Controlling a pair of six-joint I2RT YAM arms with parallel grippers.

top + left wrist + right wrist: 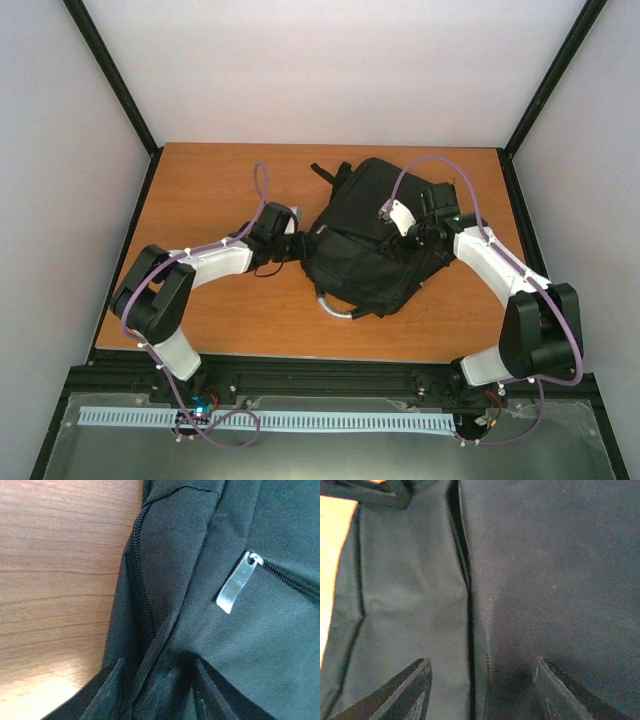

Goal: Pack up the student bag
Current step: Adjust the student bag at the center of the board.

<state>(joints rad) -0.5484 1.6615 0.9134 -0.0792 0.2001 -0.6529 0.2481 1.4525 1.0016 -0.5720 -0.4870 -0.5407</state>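
The student bag (370, 235), a large black backpack, lies in the middle of the wooden table, its silvery-grey handle (336, 306) toward the near edge. My left gripper (297, 245) is at the bag's left side. In the left wrist view it (157, 680) is closing on a raised fold of the black fabric (165, 645) beside a zipper line (142, 590). A silver zip pull (237, 582) lies just beyond. My right gripper (420, 232) is over the bag's right part. In the right wrist view it (482, 680) is open, and its jaws straddle a seam (469, 605) on the fabric.
The wooden table (200, 190) shows bare wood left of the bag, also in the left wrist view (60, 580). A black strap buckle (375, 492) lies at the bag's edge. Black frame posts and pale walls enclose the table.
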